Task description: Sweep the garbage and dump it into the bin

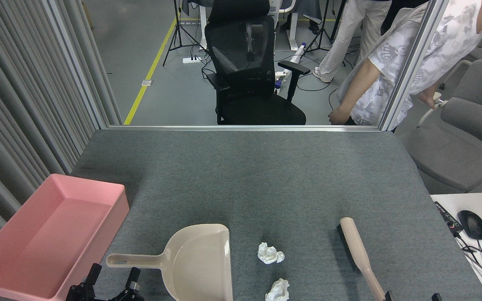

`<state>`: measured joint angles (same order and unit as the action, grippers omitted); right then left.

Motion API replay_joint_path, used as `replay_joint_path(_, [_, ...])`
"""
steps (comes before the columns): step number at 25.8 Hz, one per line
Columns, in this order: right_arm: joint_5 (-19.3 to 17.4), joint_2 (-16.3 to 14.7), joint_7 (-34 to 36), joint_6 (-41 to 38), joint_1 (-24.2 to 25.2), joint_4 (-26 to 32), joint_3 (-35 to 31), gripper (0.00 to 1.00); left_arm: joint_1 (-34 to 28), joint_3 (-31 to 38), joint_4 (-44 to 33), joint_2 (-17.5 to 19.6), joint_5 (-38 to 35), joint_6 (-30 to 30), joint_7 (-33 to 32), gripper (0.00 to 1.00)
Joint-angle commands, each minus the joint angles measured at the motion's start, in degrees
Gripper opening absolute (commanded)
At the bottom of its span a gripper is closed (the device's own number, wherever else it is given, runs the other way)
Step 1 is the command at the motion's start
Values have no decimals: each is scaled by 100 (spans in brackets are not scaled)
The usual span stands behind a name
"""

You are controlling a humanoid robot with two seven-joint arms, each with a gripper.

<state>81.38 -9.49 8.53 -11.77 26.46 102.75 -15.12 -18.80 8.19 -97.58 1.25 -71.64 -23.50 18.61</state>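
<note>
Two crumpled white balls of garbage lie on the grey table, one (pixel 270 253) just right of the dustpan's mouth and the other (pixel 278 290) nearer the front edge. The pink bin (pixel 113 217) stands at the table's left front corner. A beige dustpan (pixel 199 261) lies between bin and garbage, its handle (pixel 134 261) pointing left. A beige hand brush (pixel 358 251) rests to the right. My left gripper (pixel 114 278) is open just below the dustpan handle, holding nothing. Only the two spread tips of my right gripper (pixel 411 297) show at the bottom edge, beside the brush handle's end.
A person in a patterned white shirt (pixel 391 79) bends over beyond the table's far right corner. A black office chair (pixel 249 62) stands behind the far edge and a grey chair (pixel 471 125) to the right. A side desk holds a mouse (pixel 472 224) and cables.
</note>
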Motion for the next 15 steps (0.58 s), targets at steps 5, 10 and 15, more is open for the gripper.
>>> replay_joint_path(5, [0,0,-1,0,9,0,-9,99,-9,-19,108,15,502,-5,-164,100])
replay_joint_path(10, [0,8,-1,-9,18,0,-17,99,17,-28,565,7,1284,-40,-982,100])
replay_joint_path(15, [0,8,-1,-9,18,0,-9,99,113,-28,978,138,2137,-58,-1069,100])
